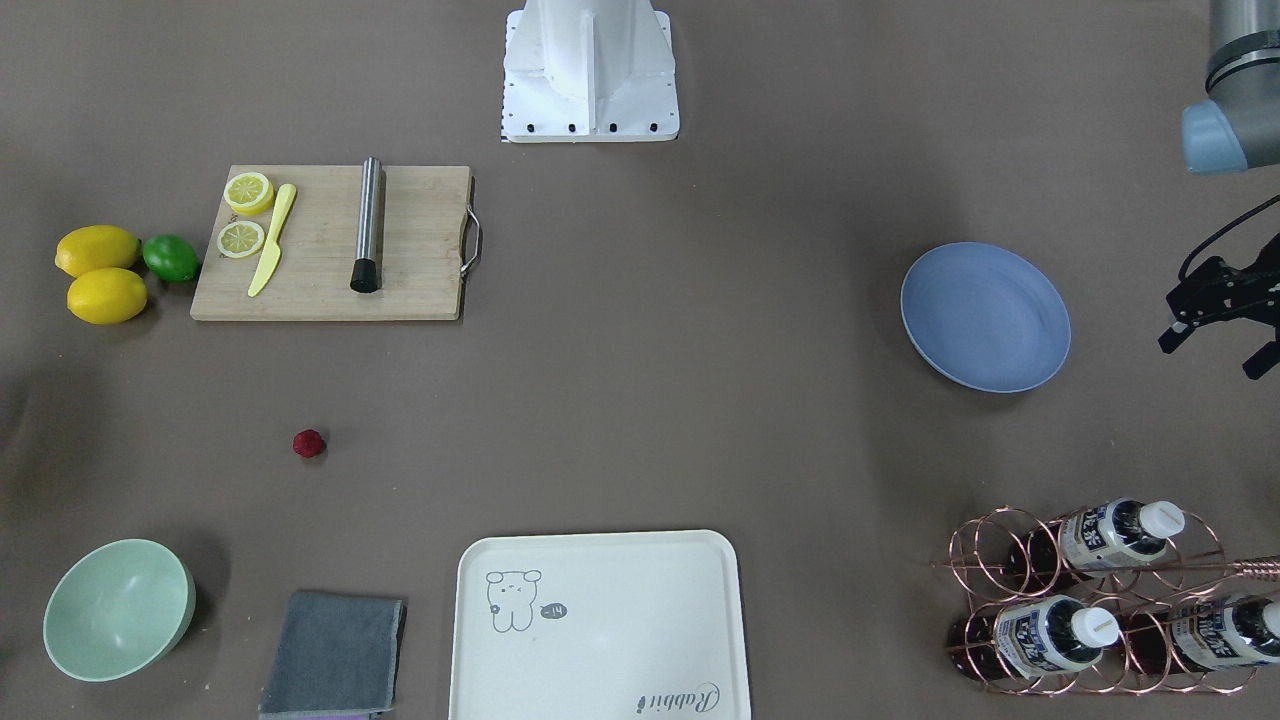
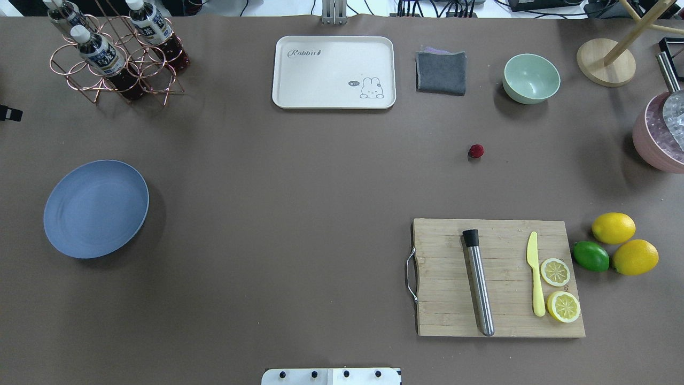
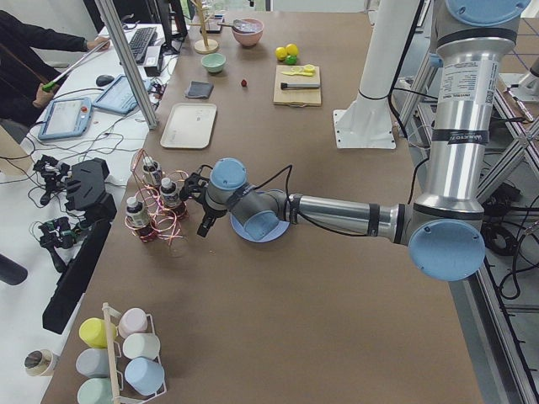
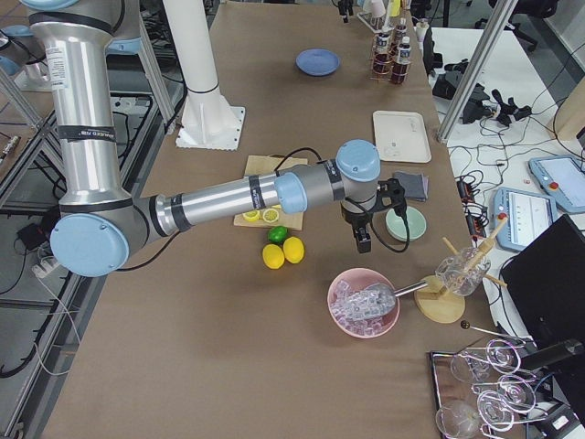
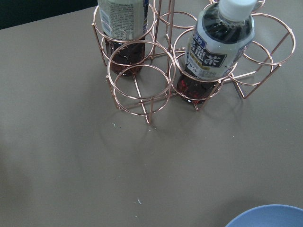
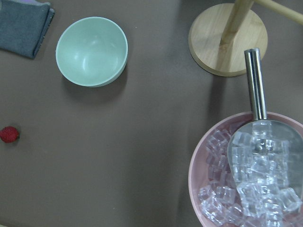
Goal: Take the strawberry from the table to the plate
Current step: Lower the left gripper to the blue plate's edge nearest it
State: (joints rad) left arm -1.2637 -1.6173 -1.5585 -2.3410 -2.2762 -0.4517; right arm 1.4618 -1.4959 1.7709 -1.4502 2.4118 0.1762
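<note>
The strawberry (image 1: 309,443) (image 2: 476,151) (image 6: 9,135), small and dark red, lies alone on the brown table (image 2: 299,187) between the mint bowl and the cutting board. Far across the table, the blue-grey plate (image 1: 985,316) (image 2: 96,208) holds nothing. My left gripper (image 1: 1212,355) hovers just beyond the plate, beside the bottle rack, with its fingers spread open and nothing held. My right gripper (image 4: 364,240) shows only in the exterior right view, above the table near the mint bowl and the ice bowl. It is open.
A cutting board (image 2: 497,278) carries a steel muddler, a yellow knife and lemon slices; two lemons and a lime (image 2: 590,255) lie beside it. Also on the table are a mint bowl (image 2: 531,78), a grey cloth (image 2: 441,72), a cream tray (image 2: 334,72), a copper bottle rack (image 2: 115,59) and a pink ice bowl (image 6: 251,175).
</note>
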